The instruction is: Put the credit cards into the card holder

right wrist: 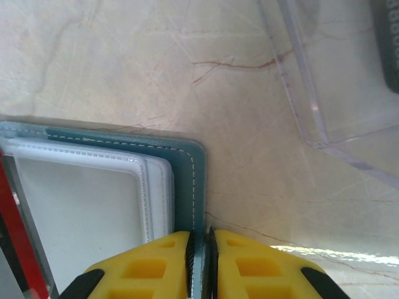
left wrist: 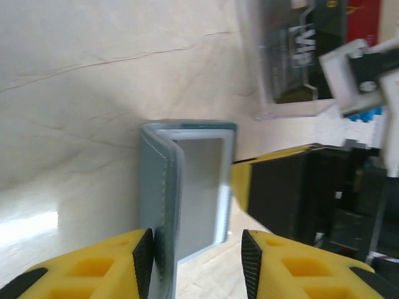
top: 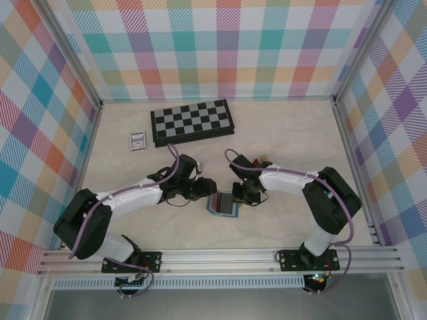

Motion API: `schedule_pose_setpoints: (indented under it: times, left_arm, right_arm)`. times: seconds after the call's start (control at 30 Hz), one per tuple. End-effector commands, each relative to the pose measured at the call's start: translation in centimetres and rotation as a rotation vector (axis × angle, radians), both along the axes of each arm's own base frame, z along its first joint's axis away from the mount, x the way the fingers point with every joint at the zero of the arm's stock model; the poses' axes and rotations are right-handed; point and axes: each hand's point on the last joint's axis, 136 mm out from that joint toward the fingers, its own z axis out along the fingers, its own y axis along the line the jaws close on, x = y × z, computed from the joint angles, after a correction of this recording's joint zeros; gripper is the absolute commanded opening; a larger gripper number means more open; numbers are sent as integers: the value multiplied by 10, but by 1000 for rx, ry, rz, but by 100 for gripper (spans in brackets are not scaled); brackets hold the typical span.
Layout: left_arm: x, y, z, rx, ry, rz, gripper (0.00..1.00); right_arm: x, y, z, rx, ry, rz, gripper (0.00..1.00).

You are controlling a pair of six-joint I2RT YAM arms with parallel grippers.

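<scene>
The teal card holder (top: pixel 222 205) lies open on the table between my two grippers. My right gripper (right wrist: pixel 200 249) is shut on the edge of its teal cover (right wrist: pixel 187 162), next to the clear inner sleeves (right wrist: pixel 81 205). One leaf of the card holder (left wrist: pixel 159 187) stands edge-on between the fingers of my left gripper (left wrist: pixel 196 249). The left pad (left wrist: pixel 143 258) touches the cover and the right pad (left wrist: pixel 250 261) stands apart, so the gripper is open. A dark credit card (left wrist: pixel 305 43) and a red one (left wrist: pixel 365 22) lie in a clear box (left wrist: pixel 274 106) beyond the holder.
A black-and-white chessboard (top: pixel 192 122) lies at the back, with a small silver-framed rectangle (top: pixel 137 140) to its left. The clear box's wall (right wrist: pixel 299 81) stands close to the right of the holder. Checked walls close in the table on three sides.
</scene>
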Motion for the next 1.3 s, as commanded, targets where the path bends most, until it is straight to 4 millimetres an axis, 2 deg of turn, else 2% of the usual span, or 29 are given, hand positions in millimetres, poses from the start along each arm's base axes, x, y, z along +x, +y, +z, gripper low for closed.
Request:
schedule_pose_setpoints:
  times: [0.0, 0.2, 0.37, 0.5, 0.7, 0.97, 1.27]
  left_arm:
    - [0, -22, 16, -82, -5, -64, 43]
    - [-4, -43, 11, -92, 22, -123, 42]
    - [-5, -43, -26, -5, 96, -91, 40]
    - [-3, -44, -39, 2, 119, -61, 39]
    - [-3, -43, -44, 21, 119, -62, 38]
    - [-4, -43, -45, 30, 122, -66, 38]
    - [-5, -43, -45, 43, 118, -73, 38]
  right_arm:
    - [-7, 2, -5, 19, 20, -7, 17]
    - [-5, 6, 1, 48, 9, -21, 18]
    - [-4, -6, 9, 23, -24, -64, 24]
    - [-4, -17, 24, 1, -60, -82, 28]
    - [-7, -25, 36, 19, -70, -86, 28]
    - [-12, -21, 39, 42, -47, -58, 21]
    - [-22, -15, 38, 80, -3, -13, 26]
